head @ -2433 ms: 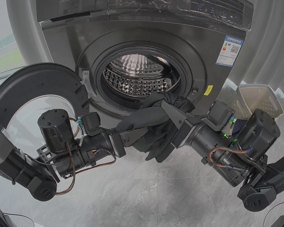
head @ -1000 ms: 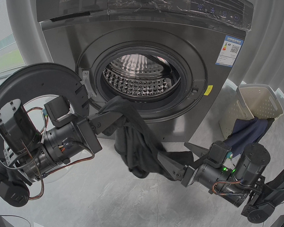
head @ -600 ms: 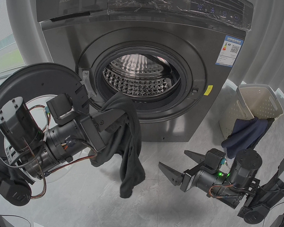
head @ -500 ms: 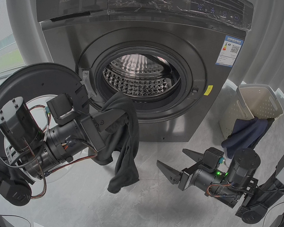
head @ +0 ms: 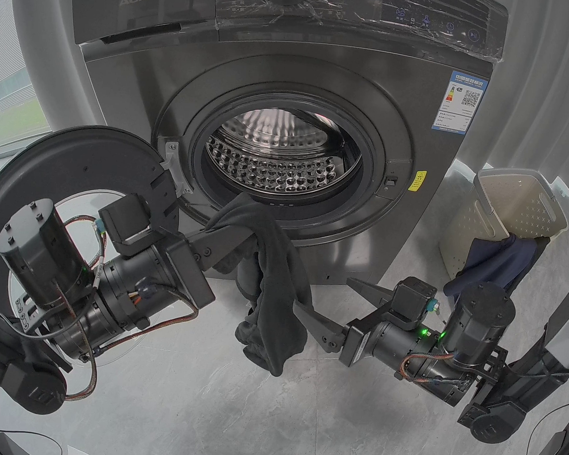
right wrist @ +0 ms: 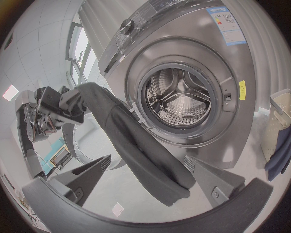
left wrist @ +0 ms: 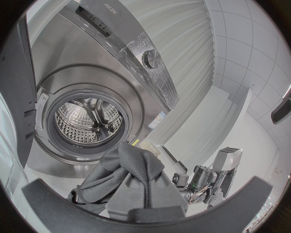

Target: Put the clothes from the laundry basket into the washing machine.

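Observation:
A dark grey garment (head: 272, 299) hangs from my left gripper (head: 237, 235), which is shut on its top edge just below the left side of the washing machine's open port (head: 281, 150). In the left wrist view the cloth (left wrist: 133, 160) bunches over the shut left gripper (left wrist: 147, 185). My right gripper (head: 322, 292) stands open low in front of the machine. The garment's hanging end (right wrist: 151, 163) lies between the spread fingers of the right gripper (right wrist: 147, 157), untouched by them. The drum (right wrist: 178, 103) holds no clothes.
The machine's round door (head: 68, 165) is swung open to the left, behind my left arm. A cream laundry basket (head: 523, 198) stands at the right of the machine with a navy garment (head: 492, 265) draped over its rim. Grey tiled floor lies below.
The right gripper let go of the garment, dropped low, and has now moved left around its hanging end. The garment swung right. The left gripper still holds it.

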`<state>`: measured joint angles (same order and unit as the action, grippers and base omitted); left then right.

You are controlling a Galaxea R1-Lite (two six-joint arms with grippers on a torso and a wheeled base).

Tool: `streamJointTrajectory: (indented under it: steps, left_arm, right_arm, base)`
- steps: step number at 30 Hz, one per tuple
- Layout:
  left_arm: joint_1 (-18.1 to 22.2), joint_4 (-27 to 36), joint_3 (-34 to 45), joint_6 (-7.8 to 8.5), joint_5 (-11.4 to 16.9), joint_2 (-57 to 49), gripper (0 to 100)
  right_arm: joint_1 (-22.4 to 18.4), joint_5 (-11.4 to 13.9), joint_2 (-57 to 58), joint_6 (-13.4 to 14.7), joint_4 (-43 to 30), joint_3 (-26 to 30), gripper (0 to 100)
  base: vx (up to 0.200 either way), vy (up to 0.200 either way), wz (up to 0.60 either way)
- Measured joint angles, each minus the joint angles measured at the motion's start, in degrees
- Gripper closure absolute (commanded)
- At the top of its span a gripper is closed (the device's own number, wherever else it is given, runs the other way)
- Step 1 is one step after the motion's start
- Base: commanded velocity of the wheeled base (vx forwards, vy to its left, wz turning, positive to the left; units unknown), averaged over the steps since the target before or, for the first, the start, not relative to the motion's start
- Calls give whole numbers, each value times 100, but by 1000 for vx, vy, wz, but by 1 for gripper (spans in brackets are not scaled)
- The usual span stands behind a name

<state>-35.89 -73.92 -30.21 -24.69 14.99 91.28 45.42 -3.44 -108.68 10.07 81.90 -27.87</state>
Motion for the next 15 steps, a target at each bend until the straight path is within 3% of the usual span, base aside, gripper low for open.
streamJointTrajectory:
  steps: [11,15]
  left_arm:
    - [39,-20,-63,20,-6,185,100]
    - [48,-28,-156,184,-110,315,100]
  right_arm:
    - [228,284,176,-121,104,-179,0]
    - [352,289,215,-134,99,-211,0]
  base:
    - [0,0,0]
    - [0,0,0]
